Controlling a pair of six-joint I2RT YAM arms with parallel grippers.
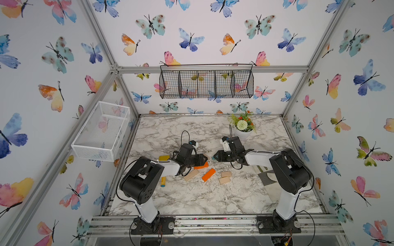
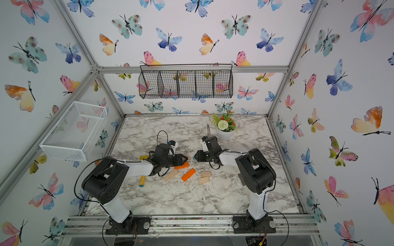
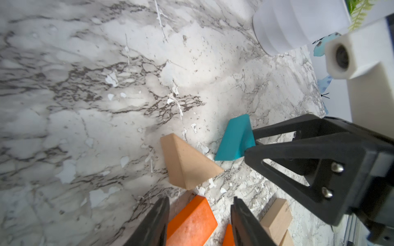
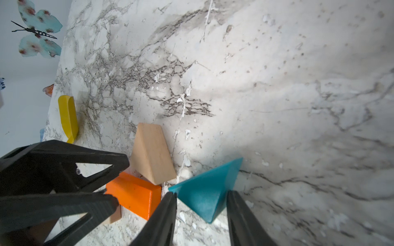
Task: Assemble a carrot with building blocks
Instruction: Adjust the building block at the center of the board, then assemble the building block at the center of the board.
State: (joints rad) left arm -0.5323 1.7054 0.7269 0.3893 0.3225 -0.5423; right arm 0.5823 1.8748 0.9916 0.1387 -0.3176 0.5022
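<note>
The building blocks lie scattered mid-table. My right gripper (image 4: 202, 192) is shut on the teal triangle (image 4: 209, 191), low over the marble; the same triangle (image 3: 234, 138) shows in the left wrist view. A tan triangle (image 4: 151, 155) lies beside it. My left gripper (image 3: 200, 199) stands open astride an orange bar (image 3: 191, 219), with a gap at one finger. In a top view the two grippers (image 1: 205, 158) (image 1: 213, 156) face each other tip to tip. A second orange bar (image 1: 209, 174), a tan bar (image 1: 191, 175) and two small tan rectangles (image 1: 226, 174) lie nearer the front.
A yellow toy shovel (image 1: 164, 158) lies behind the left arm. A white flower pot (image 1: 243, 132) stands at the back right. A white mesh basket (image 1: 100, 132) hangs on the left wall and a black wire basket (image 1: 206, 83) on the back wall.
</note>
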